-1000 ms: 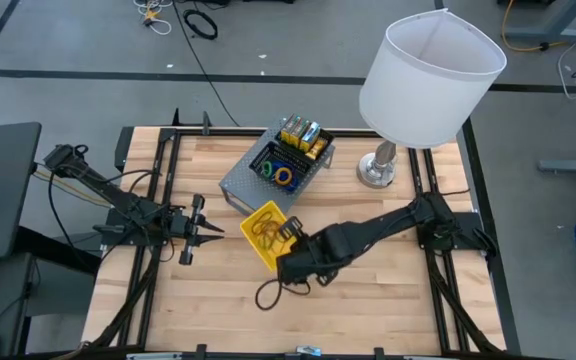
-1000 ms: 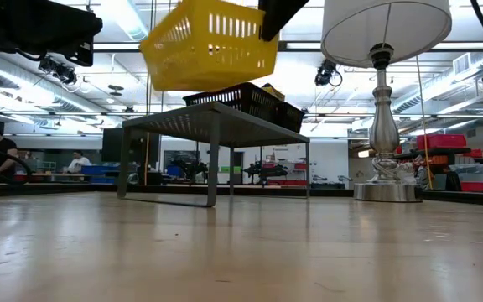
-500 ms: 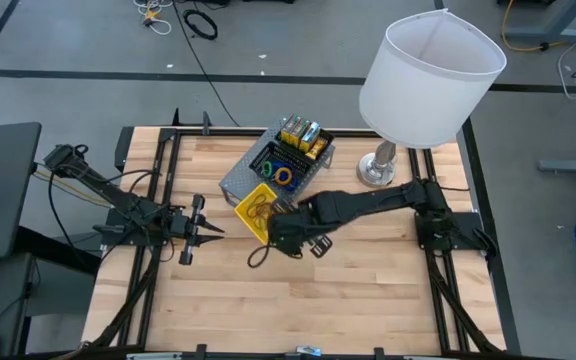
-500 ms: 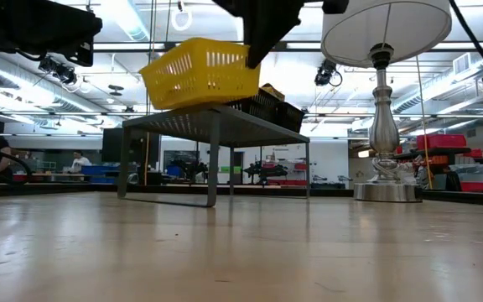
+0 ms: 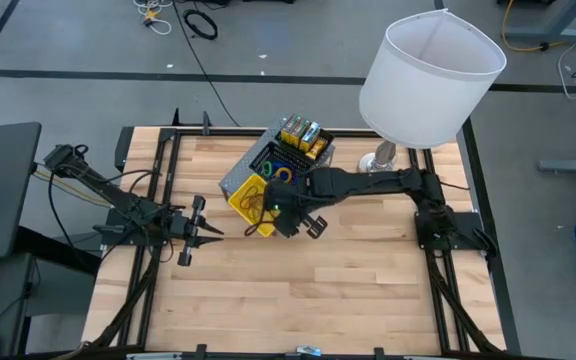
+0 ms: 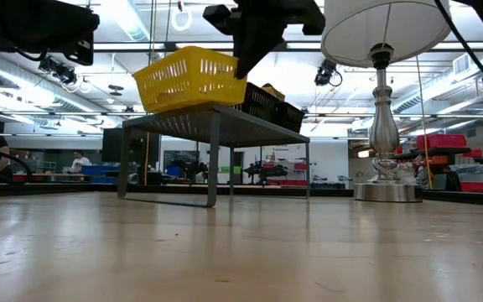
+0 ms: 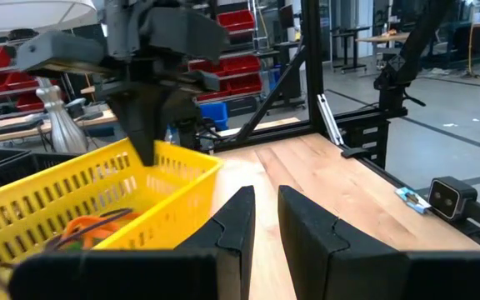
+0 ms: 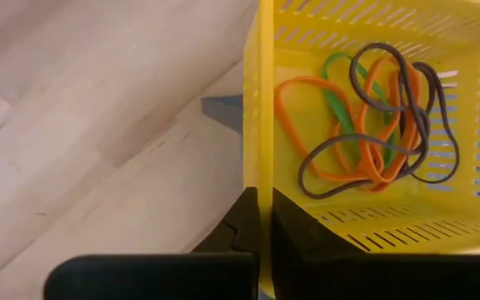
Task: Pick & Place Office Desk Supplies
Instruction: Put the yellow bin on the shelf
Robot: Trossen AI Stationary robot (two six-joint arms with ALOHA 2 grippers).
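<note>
The yellow plastic basket (image 5: 249, 196) hangs tilted at the near-left corner of a grey metal stand (image 5: 230, 180); orange, green and grey rubber-band loops (image 8: 373, 117) lie inside it. My right gripper (image 5: 284, 212) is shut on its rim. In the low view the basket (image 6: 187, 80) is just at the stand's top (image 6: 216, 111). Two black mesh trays (image 5: 288, 155) stand on the stand with yellow-green crayon boxes (image 5: 303, 135) and more loops (image 5: 281, 172). My left gripper (image 5: 215, 232) waits slightly open over the table's left half. My right gripper pinches the basket's side wall at the top rim (image 8: 261, 158), one finger (image 8: 294, 229) inside and one (image 8: 238, 225) outside. It comes from above, slanting from the table's right. The held side is higher. Whether the underside rests on the stand, I cannot tell.
A big lamp with a white shade (image 5: 430, 70) stands on its metal base (image 5: 378, 168) at the table's far right, close to the right arm. Bare wood (image 5: 298, 290) stretches across the near half. Black frame rails (image 5: 158, 170) run along the table's sides.
My right gripper has carried the basket from over the table's near middle toward the far edge and a little left, to the grey stand's near-left corner, and has stayed at about the same height. The basket, first held at about the same height nearer the low camera, is now at the stand's top.
</note>
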